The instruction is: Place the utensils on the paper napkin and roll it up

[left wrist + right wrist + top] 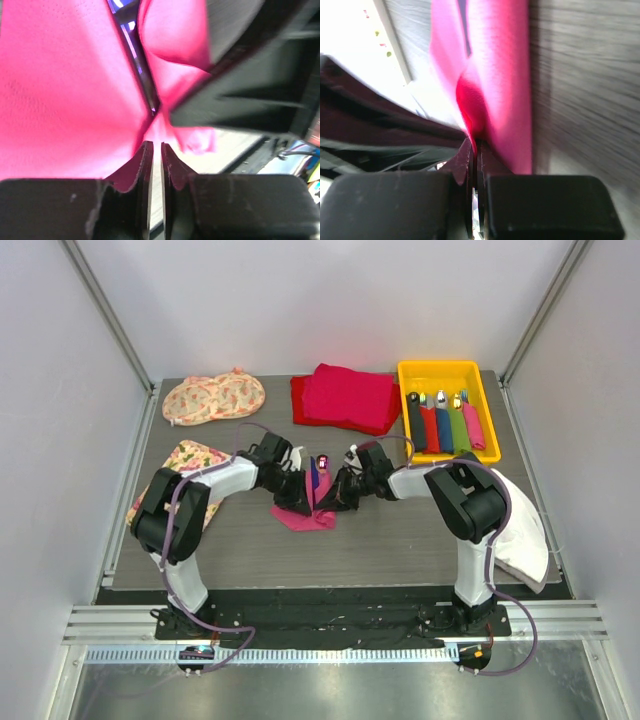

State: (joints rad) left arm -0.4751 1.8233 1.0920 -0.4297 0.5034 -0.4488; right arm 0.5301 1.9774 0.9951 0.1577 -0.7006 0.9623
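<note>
The pink paper napkin (305, 517) lies crumpled at mid-table, folded up around the dark blue-purple utensils (315, 478). My left gripper (300, 492) sits at its left side. In the left wrist view the left gripper (155, 145) has a narrow slit between its jaws. Nothing is in that slit, and the napkin (60, 90) and a utensil handle (135, 50) lie just beyond the tips. From the right, my right gripper (338, 490) meets the napkin. In the right wrist view the right gripper (476, 142) is shut on a fold of the napkin (505, 75).
A yellow tray (437, 366) at the back right holds several utensils rolled up in coloured napkins. A red-magenta cloth pile (345, 398) lies behind the napkin. One floral mat (213, 398) is at the back left, another (190, 455) under the left arm. A white cloth (525, 530) hangs at the right edge.
</note>
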